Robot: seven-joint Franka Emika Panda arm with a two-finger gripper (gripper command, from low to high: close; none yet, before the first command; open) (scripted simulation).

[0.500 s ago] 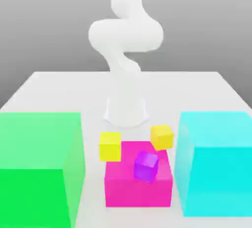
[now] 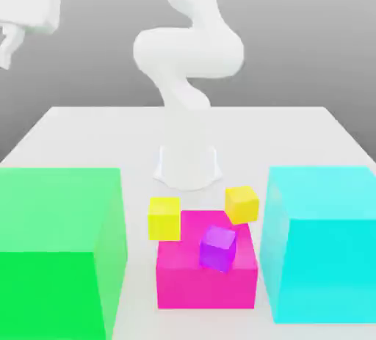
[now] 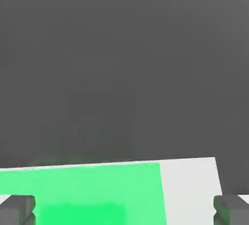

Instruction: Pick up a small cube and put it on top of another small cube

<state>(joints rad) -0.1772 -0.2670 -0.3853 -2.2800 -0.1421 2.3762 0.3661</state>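
The small cubes are in plain view. My gripper (image 2: 7,46) hangs high at the exterior view's upper left, far above the table and over the left side. In the hand view the gripper (image 3: 124,212) is open, its two dark fingertips (image 3: 17,210) stand far apart, and nothing is between them. Below them lie the top of a big green block (image 3: 97,190) and a strip of white table (image 3: 189,185).
A big green block (image 2: 59,250) stands at the front left, a big cyan block (image 2: 323,243) at the front right and a large magenta block (image 2: 183,280) between them. A violet-purple cube (image 2: 217,247) sits on the magenta block. Two yellow cubes (image 2: 164,217) (image 2: 241,203) flank its far side. The arm's base (image 2: 187,162) rises behind.
The hand has come into the exterior view at the upper left, where it did not show before. The blocks have not moved.
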